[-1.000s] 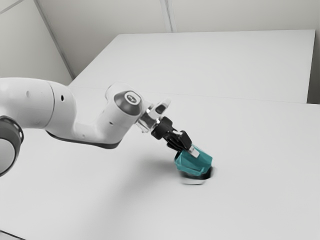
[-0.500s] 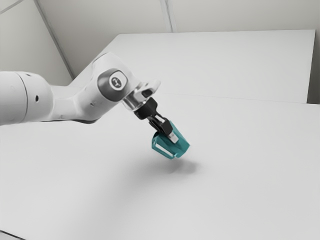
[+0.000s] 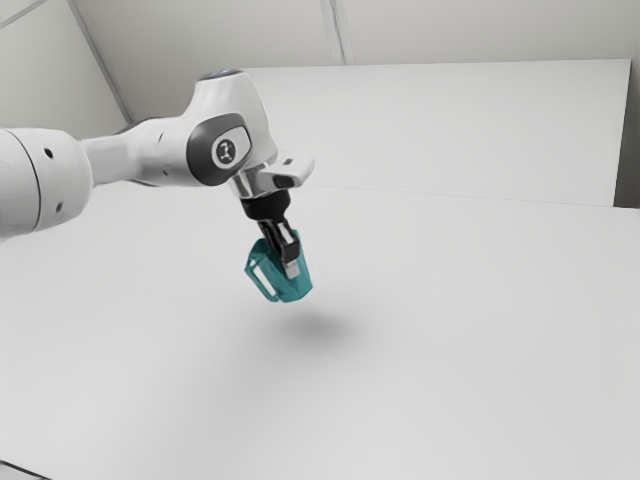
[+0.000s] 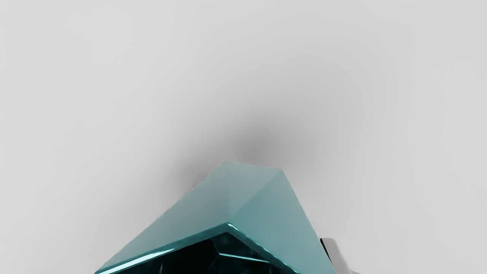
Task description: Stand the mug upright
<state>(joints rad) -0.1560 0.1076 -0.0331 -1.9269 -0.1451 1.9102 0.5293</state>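
Note:
In the exterior view my gripper (image 3: 288,262) points down and is shut on the teal faceted mug (image 3: 290,285), which hangs above the table with its shadow below. The mug is slightly tilted, its handle toward the exterior view's left and its base low. From the wrist view, the mug (image 4: 262,213) has its dark open mouth facing my hand and its outer wall sloping away. One fingertip of the gripper (image 4: 336,255) lies against the mug's side there; the other is hidden.
The white table (image 3: 450,350) extends around and beneath the mug. Behind it, in the exterior view, stands a pale panel (image 3: 450,130).
My hand has risen and moved toward the exterior view's left, carrying the mug up off the table. Hand and mug have turned from a strong slant to nearer vertical.

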